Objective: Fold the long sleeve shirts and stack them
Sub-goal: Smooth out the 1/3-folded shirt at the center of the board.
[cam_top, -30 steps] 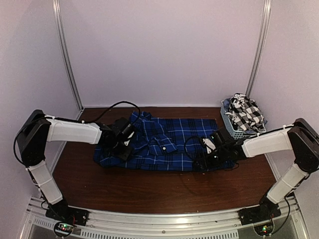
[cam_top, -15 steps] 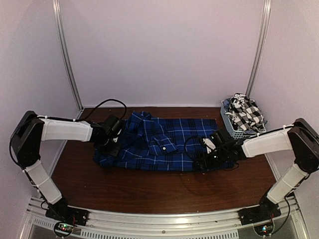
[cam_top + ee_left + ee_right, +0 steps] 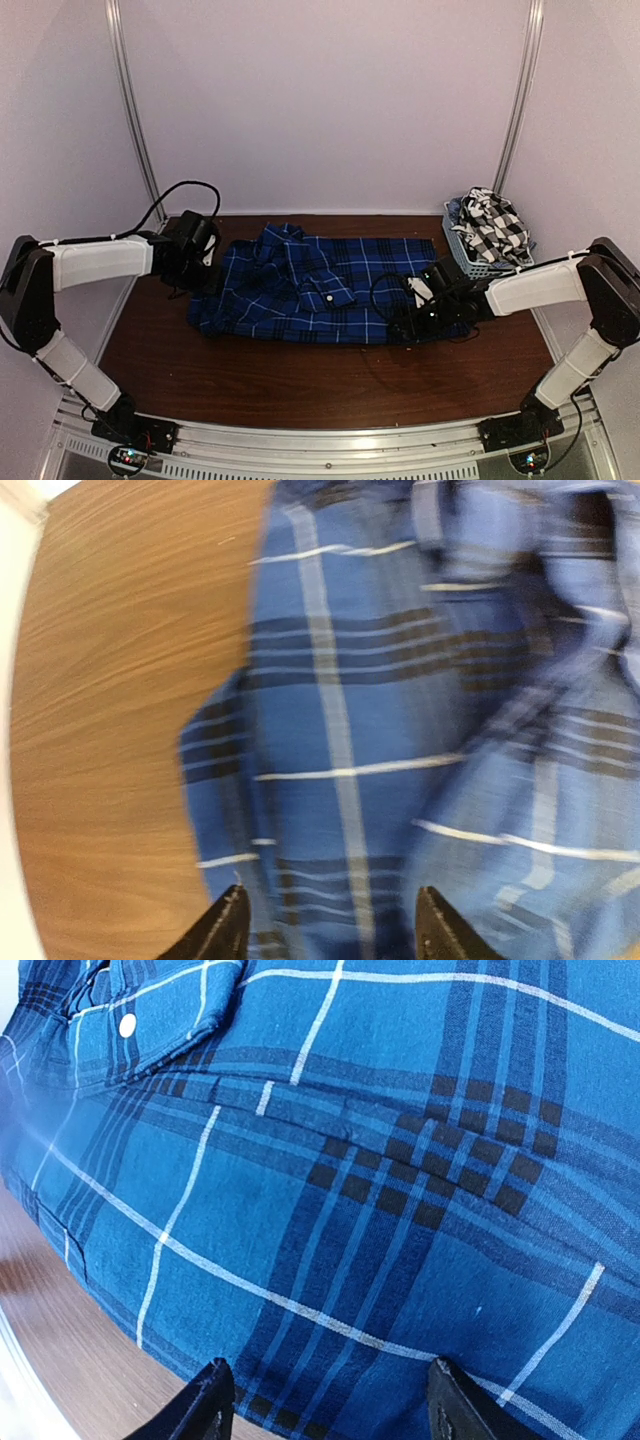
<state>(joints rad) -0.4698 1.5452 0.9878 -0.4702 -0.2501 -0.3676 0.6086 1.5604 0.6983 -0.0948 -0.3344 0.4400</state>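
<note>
A royal-blue plaid long sleeve shirt (image 3: 330, 290) lies spread across the middle of the brown table (image 3: 300, 385), its collar end bunched at the left. A black-and-white check shirt (image 3: 492, 226) is piled in the grey basket (image 3: 462, 255) at the back right. My left gripper (image 3: 208, 270) hovers at the blue shirt's left edge, open; in the blurred left wrist view the gripper (image 3: 330, 925) straddles plaid cloth (image 3: 400, 730) without pinching it. My right gripper (image 3: 402, 324) sits low over the shirt's front right part. It (image 3: 330, 1397) is open above flat cloth (image 3: 380, 1160) near the hem.
White walls with metal corner posts (image 3: 132, 110) close in the table on three sides. Bare wood (image 3: 110, 700) runs left of the shirt and along the table's front. Black cables loop over both arms.
My left arm has drawn back to the left, from over the shirt's collar area to its left edge. The right arm and the shirt have stayed put.
</note>
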